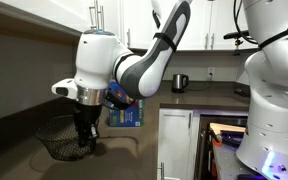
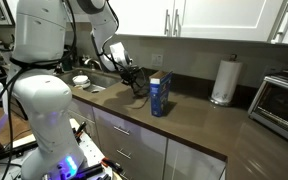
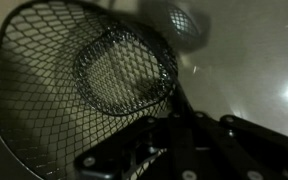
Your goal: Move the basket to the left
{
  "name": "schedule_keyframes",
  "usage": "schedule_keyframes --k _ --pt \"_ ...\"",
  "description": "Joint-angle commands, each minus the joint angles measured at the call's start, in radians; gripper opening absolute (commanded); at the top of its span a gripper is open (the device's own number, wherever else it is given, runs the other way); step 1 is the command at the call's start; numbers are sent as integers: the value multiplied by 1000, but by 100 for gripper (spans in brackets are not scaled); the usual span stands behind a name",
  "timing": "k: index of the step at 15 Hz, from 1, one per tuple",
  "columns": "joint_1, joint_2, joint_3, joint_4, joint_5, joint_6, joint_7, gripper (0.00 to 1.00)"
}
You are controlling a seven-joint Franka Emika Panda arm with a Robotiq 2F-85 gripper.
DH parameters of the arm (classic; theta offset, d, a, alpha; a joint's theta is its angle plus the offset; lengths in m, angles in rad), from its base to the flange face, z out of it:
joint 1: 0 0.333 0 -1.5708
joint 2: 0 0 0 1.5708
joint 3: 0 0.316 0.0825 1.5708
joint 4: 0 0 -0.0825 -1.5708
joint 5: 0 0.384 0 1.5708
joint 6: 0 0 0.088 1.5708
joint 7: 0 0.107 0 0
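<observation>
The black wire-mesh basket (image 1: 62, 137) sits on the dark counter in front of the blue carton; it also shows in an exterior view (image 2: 137, 82). In the wrist view the basket (image 3: 54, 80) fills the left half, its round bottom facing the camera. My gripper (image 1: 85, 137) reaches down at the basket's rim on the side nearest the carton. In the wrist view my gripper's (image 3: 174, 125) dark fingers lie close together around the rim, shut on it. I cannot tell whether the basket is off the counter.
A blue printed carton (image 1: 124, 112) stands right behind the basket, seen also in an exterior view (image 2: 161, 96). A paper towel roll (image 2: 222, 80) and a toaster oven (image 2: 280, 98) stand further along. A white bowl (image 2: 81, 80) sits in the sink and a metal kettle (image 1: 179, 83) rests on the counter.
</observation>
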Motion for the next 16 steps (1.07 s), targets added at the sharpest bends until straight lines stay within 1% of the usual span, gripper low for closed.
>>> schedule_keyframes --k 1,5,8,10,16 --pt "-7 -79 37 -80 117 -33 -123 2" --pt "-14 -126 89 -142 271 -49 -261 2" --pt "-3 -166 112 -185 334 -39 -319 2" --pt "12 -184 119 -210 338 -29 -329 2" --pt "89 -215 113 -258 258 7 -283 2"
